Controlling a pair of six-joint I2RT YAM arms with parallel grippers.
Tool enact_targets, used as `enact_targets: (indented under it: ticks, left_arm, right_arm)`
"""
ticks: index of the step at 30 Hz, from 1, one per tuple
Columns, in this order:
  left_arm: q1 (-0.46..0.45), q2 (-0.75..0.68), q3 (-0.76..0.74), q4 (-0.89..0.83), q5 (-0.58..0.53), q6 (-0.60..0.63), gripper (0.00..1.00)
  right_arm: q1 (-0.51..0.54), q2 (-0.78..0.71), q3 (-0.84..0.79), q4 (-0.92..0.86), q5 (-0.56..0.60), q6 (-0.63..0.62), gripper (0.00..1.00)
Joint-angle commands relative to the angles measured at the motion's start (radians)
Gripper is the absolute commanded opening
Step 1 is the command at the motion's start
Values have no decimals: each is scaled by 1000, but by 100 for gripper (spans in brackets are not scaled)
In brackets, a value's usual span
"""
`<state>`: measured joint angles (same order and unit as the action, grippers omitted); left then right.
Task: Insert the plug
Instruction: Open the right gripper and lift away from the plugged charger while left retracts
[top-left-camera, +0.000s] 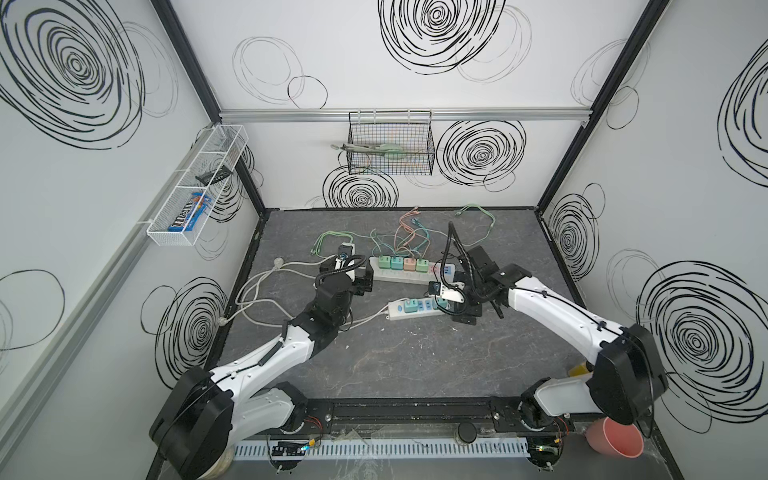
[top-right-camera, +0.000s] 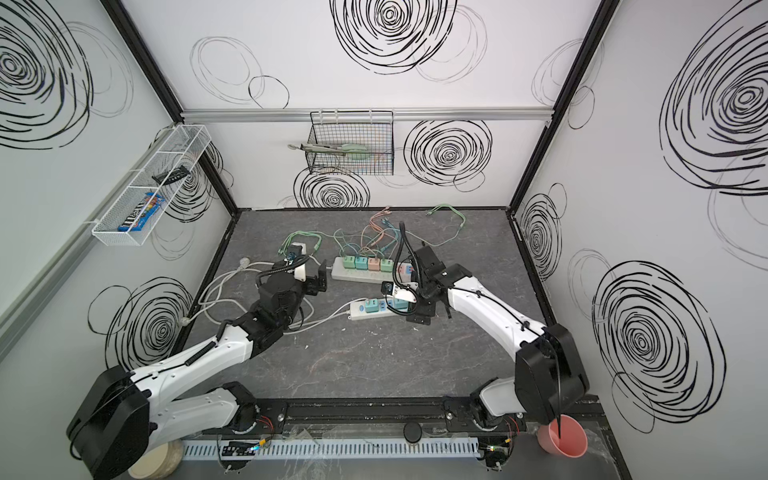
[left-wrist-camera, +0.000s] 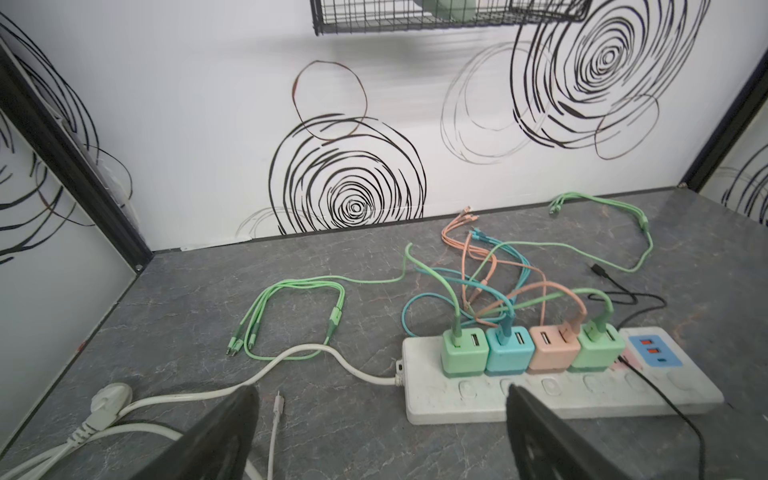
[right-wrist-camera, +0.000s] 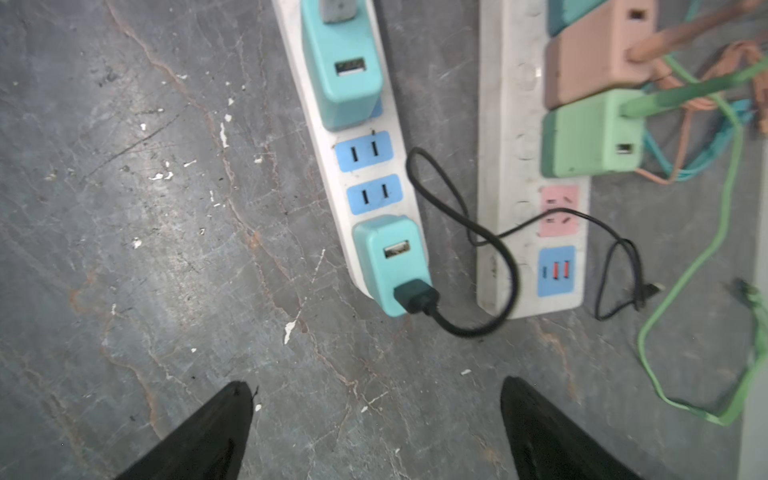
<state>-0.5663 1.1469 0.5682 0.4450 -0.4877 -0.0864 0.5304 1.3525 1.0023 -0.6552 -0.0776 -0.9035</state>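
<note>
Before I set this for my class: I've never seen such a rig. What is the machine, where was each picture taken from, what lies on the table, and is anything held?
The machine is two robot arms, left arm and right arm, at one table. Two pictures look down from one overhead camera; two come from cameras on the wrists. The far power strip carries four coloured chargers. On the near power strip, a black cable sits plugged into a teal charger. The left fingers and right fingers are spread open, holding nothing.
</note>
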Motion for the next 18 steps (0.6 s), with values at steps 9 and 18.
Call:
enact_targets:
  ticks: [9, 18]
  left_arm:
    - [43, 78, -10, 346, -238, 111, 96]
    - [140, 68, -133, 447, -409, 132, 96]
  right_arm:
    - [-164, -301, -322, 888, 68, 410, 97]
    - [-469, -291, -522, 1233, 166, 982, 97]
